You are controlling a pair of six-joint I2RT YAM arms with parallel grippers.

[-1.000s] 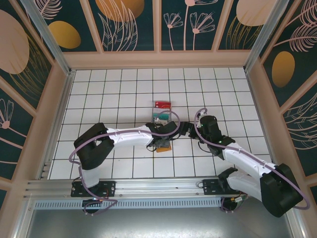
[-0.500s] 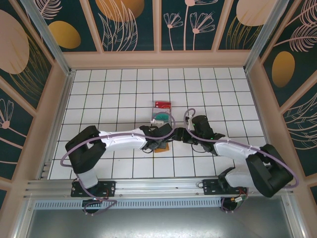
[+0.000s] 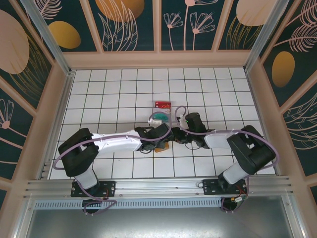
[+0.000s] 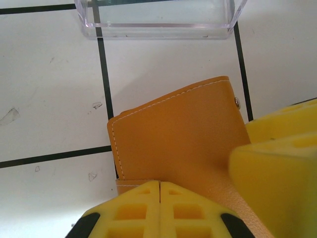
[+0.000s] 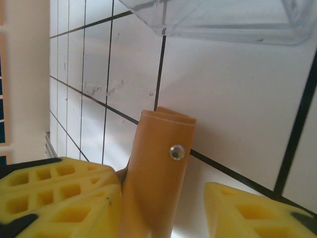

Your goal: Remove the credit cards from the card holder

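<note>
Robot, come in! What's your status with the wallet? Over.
Left gripper fingers shut at near edge of wallet. Right gripper fingers open around its snap flap. Clear box beyond, not touching.

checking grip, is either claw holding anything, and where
Right claw straddles the card holder's snap edge, not clamped; left claw shut at its near edge, grip unclear.

Bright even overhead light, soft shadows, slight glare, near tool pads blurred

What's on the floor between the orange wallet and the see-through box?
Nothing is there. In the left wrist view, only bare white tile lies between the card holder and the clear box.
</note>
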